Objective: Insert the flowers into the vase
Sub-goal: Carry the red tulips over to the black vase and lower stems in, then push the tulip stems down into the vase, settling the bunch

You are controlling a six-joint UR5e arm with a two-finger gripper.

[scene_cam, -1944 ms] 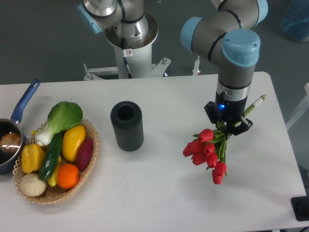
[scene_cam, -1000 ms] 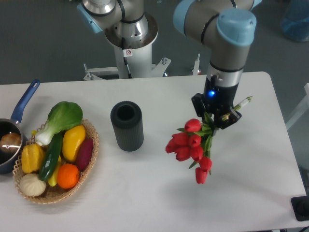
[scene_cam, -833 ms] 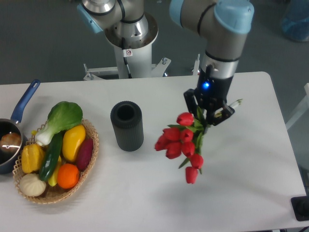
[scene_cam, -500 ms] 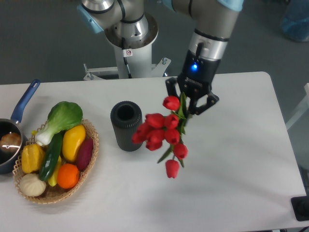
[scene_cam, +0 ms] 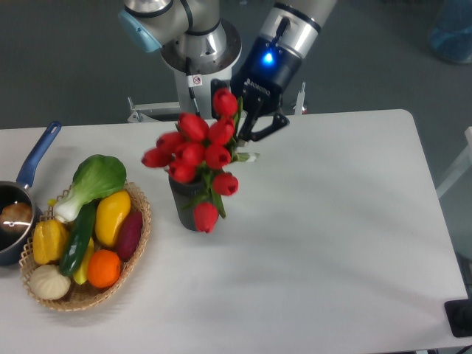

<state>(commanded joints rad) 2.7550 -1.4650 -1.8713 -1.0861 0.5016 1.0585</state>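
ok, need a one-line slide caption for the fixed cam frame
UR5e gripper holds the red tulips in front of the dark ribbed vase, wicker basket at left.

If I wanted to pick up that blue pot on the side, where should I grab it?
Grab the saucepan by its long blue handle. It sticks up and away from the wicker basket, with nothing around it, so coming from above there looks easiest. The bowl is partly cut off at the picture's edge and sits right against the basket.

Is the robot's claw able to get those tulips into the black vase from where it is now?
Probably yes. The gripper holds the flowers in the air in front of the vase, whose mouth the buds hide. Nothing else seems to block it.
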